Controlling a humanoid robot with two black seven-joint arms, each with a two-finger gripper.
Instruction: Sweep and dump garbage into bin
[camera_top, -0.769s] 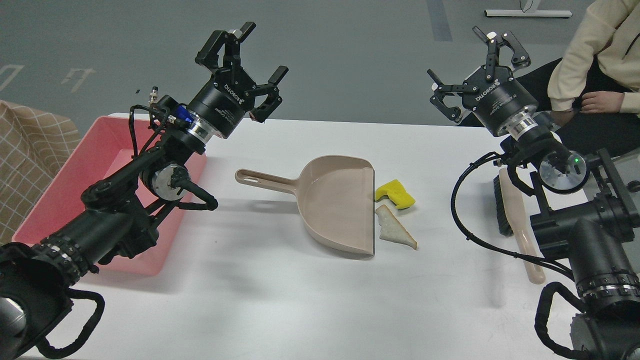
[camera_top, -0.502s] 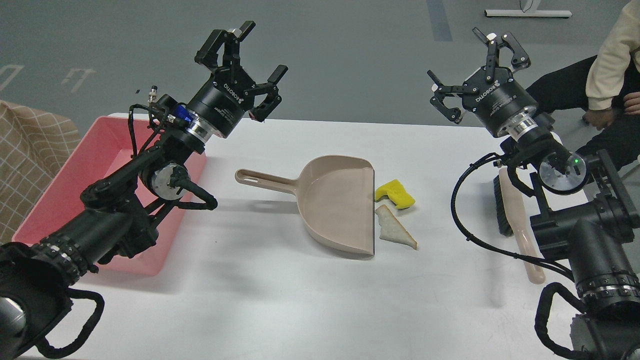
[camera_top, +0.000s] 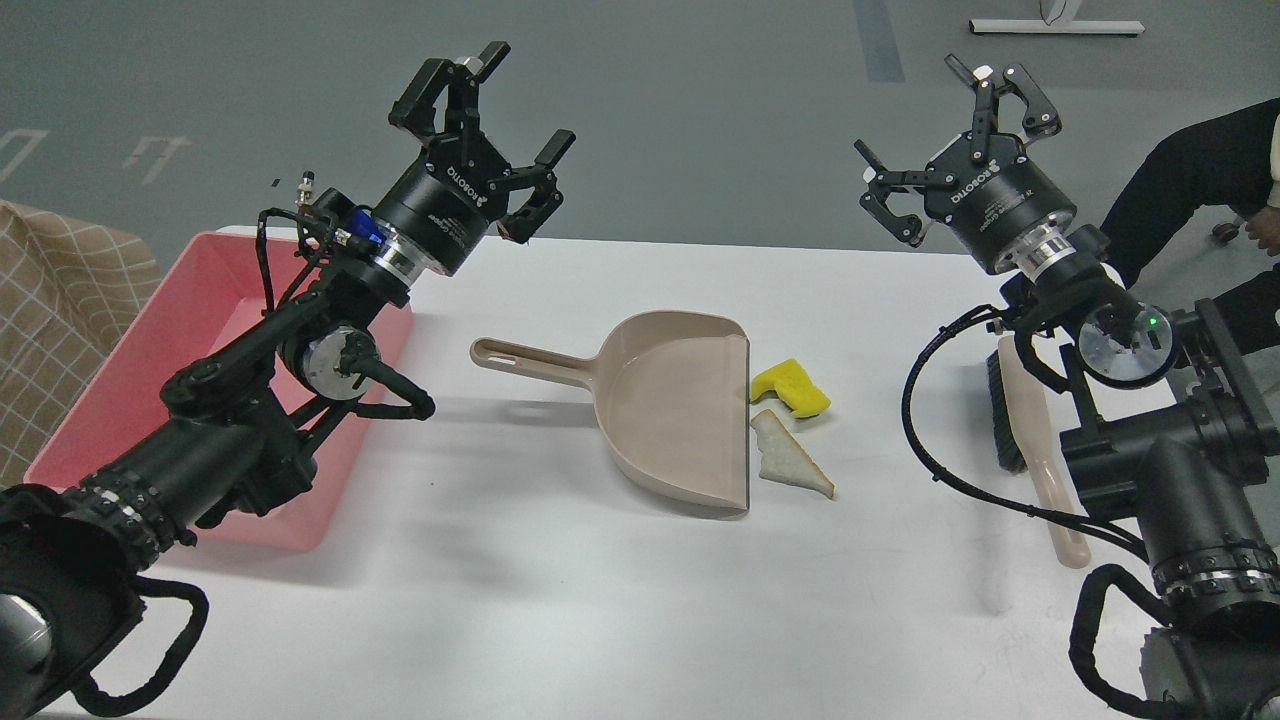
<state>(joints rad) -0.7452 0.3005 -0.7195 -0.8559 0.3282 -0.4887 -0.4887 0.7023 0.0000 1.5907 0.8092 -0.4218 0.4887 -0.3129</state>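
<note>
The garbage lies on the white table just right of the beige dustpan's (camera_top: 680, 405) open edge: a yellow spongy chunk (camera_top: 790, 388) and, in front of it, a whitish bread-like slice (camera_top: 788, 464) with a tan crust. The pink bin (camera_top: 160, 345) stands at the left table edge, partly hidden by my left arm. My left gripper (camera_top: 515, 95) is open and empty, raised above the table's far edge, left of the dustpan handle. My right gripper (camera_top: 945, 110) is open and empty, raised at the far right. The beige-handled brush (camera_top: 1035, 445) lies under my right arm.
A person in dark trousers (camera_top: 1190, 190) sits beyond the table's far right corner. A checked tan cloth (camera_top: 50, 300) lies left of the bin. Black cables (camera_top: 950, 450) loop from my right arm through the air over the table beside the brush.
</note>
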